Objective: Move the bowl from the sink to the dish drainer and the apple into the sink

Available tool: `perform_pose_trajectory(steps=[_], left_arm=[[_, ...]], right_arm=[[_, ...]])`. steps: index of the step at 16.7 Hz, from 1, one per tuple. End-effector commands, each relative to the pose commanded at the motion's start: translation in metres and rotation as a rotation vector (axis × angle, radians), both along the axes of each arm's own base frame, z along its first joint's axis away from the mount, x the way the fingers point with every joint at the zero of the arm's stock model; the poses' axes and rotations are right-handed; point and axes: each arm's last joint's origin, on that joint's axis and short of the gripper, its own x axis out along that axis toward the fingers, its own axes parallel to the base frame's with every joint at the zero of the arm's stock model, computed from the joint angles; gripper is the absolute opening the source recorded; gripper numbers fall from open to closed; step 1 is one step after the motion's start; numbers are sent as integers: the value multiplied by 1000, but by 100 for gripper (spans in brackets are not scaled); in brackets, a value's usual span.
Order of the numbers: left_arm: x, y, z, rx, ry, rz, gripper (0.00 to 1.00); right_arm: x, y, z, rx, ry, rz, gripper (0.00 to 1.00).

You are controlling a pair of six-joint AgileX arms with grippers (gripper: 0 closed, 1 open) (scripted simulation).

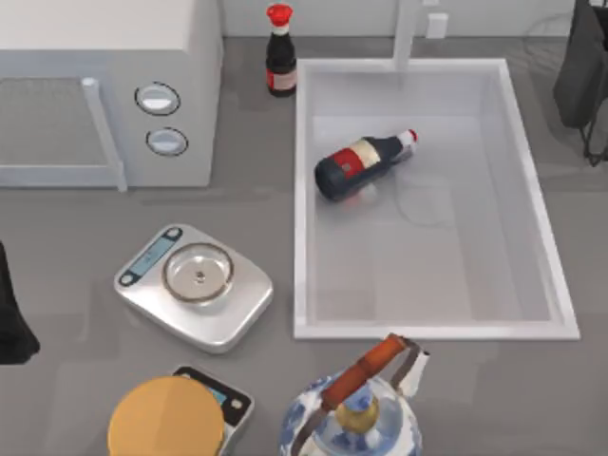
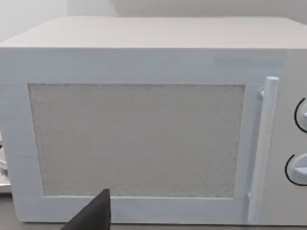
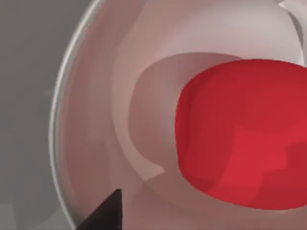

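Observation:
The white sink (image 1: 304, 199) fills the right half of the top view, with its tap post (image 1: 406, 33) at the back. A dark bottle (image 1: 361, 163) lies on its side in it. The bowl is out of the top view. The apple (image 3: 244, 134), plain bright red, shows close up in the right wrist view, lying in a pale round dish (image 3: 91, 120) with a thin rim. A dark part of my right gripper (image 3: 103, 215) hangs just over that dish. At the top view's far right edge is the dark dish drainer (image 1: 579, 66). My left gripper (image 2: 93, 215) faces the white microwave-like box.
The white microwave-like box (image 1: 104, 85) stands at the back left, an upright red-capped bottle (image 1: 280, 52) beside the sink. A steel scale with a pan (image 1: 195, 285), a second scale under a yellow disc (image 1: 166, 423) and a blue-white teapot (image 1: 356, 413) line the front. My left arm (image 1: 11, 318) is at the left edge.

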Motion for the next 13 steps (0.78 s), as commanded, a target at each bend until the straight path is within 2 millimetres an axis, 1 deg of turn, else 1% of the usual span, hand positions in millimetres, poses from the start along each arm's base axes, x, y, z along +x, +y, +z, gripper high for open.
perform_pose_trajectory(steps=[4, 7, 8, 12, 13], left_arm=[[0, 0, 0, 0, 0, 0, 100], [0, 0, 0, 0, 0, 0, 100], [0, 0, 0, 0, 0, 0, 100], [0, 0, 0, 0, 0, 0, 100], [0, 0, 0, 0, 0, 0, 100]], right_arm=[[3, -2, -46, -8, -28, -2, 100], [-2, 0, -71, -4, -13, -3, 100], [-3, 0, -74, -2, -8, -3, 100], [-4, 0, -75, -2, -7, -3, 100], [-4, 0, -75, -2, -7, -3, 92]])
